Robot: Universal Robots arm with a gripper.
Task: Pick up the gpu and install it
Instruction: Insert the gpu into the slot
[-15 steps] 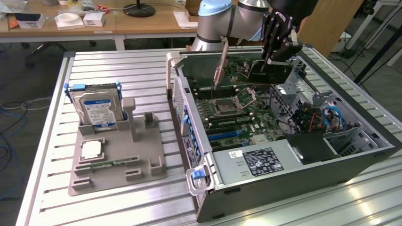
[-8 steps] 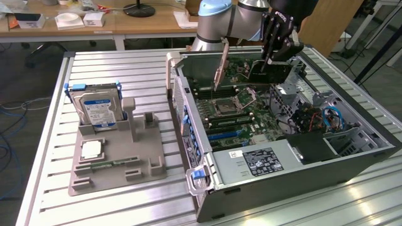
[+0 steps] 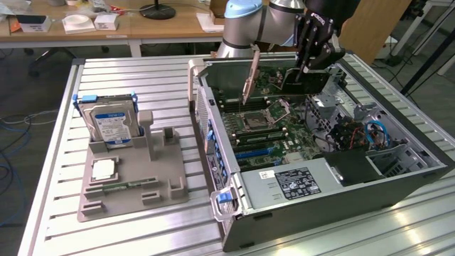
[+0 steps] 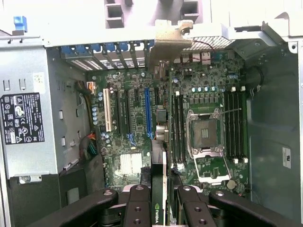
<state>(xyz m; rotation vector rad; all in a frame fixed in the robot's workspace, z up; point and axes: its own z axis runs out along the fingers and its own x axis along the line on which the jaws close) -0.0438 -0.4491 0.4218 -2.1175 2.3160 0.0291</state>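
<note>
- Thin dark gpu card with a silver end bracket (image 3: 307, 82) (image 4: 163, 175): stands on edge, raised over the green motherboard (image 3: 277, 133) inside the open black computer case (image 3: 341, 208).
- My gripper (image 3: 307, 68) (image 4: 163, 208): fingers clamped on the card's upper edge.
- Silver hard drive with a blue label (image 3: 110, 125): upright in the grey holder (image 3: 128, 186), well apart at the exterior view's left.
</note>
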